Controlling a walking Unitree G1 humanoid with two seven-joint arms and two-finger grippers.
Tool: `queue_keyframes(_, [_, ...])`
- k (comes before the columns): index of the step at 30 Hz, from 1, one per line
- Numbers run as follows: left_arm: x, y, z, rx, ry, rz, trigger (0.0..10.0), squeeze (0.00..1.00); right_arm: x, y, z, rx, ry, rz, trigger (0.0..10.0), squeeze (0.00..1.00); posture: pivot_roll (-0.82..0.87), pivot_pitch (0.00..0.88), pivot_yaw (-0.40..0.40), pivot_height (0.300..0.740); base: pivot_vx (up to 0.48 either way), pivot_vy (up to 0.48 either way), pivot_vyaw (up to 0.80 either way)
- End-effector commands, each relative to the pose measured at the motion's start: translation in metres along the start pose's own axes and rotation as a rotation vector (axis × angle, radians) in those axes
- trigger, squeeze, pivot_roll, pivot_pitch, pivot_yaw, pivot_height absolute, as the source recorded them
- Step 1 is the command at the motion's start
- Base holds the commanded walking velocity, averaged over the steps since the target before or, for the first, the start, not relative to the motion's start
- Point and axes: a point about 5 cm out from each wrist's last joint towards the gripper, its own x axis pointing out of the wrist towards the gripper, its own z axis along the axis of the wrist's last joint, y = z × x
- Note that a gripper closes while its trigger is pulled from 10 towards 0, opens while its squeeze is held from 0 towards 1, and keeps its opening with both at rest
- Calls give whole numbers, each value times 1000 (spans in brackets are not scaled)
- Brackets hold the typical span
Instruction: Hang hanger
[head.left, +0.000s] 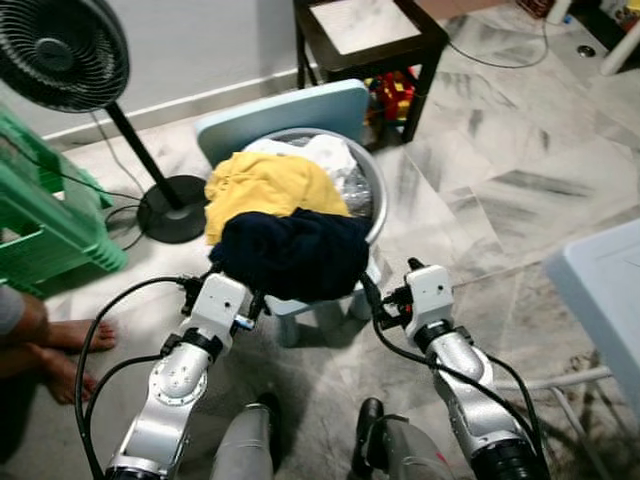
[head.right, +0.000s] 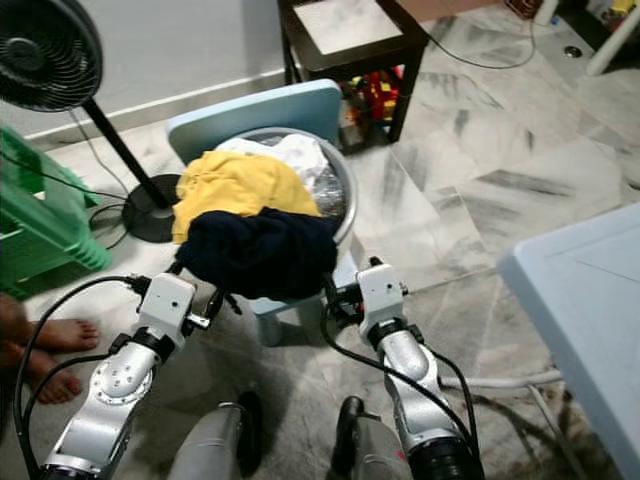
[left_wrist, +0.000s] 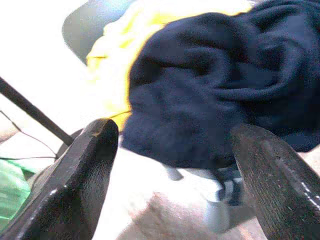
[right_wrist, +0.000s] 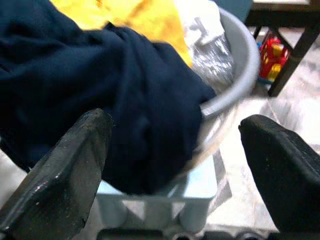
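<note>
No hanger can be made out in any of the pictures. What the robot faces is a grey basin (head.left: 372, 190) full of clothes, sitting on a small pale blue chair (head.left: 290, 115).

A dark blue garment (head.left: 292, 252) lies on top at the front and hangs over the near rim of the basin. Behind it is a yellow garment (head.left: 265, 185), and behind that some white cloth (head.left: 330, 152).

The left gripper (left_wrist: 170, 150) is just in front of the dark blue garment, near its left end. The left wrist view shows its two black fingers (left_wrist: 80, 175) spread wide apart with nothing between them. That view also shows the chair legs under the cloth.

The right gripper (right_wrist: 175, 150) is just in front of the right end of the dark blue garment. In the right wrist view its fingers (right_wrist: 70, 170) are also wide apart and hold nothing. This view shows the basin rim close up, and a red and yellow toy (right_wrist: 272, 60) by a dark table leg.

The eye views show more of the room. A black fan (head.left: 65, 50) on a stand is at the far left, with a green plastic rack (head.left: 45, 215) beside it. A dark table (head.left: 368, 35) stands behind the chair. A person's bare feet (head.left: 70, 345) rest on the marble floor (head.left: 500, 160) at the left. A pale blue surface (head.right: 590, 300) is at the right edge.
</note>
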Motion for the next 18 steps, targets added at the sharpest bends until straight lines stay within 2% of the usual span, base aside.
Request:
queue_keyframes(1, [-5, 1, -5, 1, 27, -3, 10000, 0, -3, 5, -8, 17, 28, 10, 10000, 0, 97, 293, 15, 740, 0, 480, 0])
queue_keyframes(11, [-5, 3, -5, 0, 28, -2, 10000, 0, -3, 4, -9, 17, 31, 10, 10000, 0, 96, 288, 12, 740, 0, 448, 0])
queue_keyframes(18, [0, 7, -2, 7, 8, -4, 10000, 0, -3, 2, -8, 16, 30, 5, 10000, 0, 91, 283, 10, 740, 0, 0, 0])
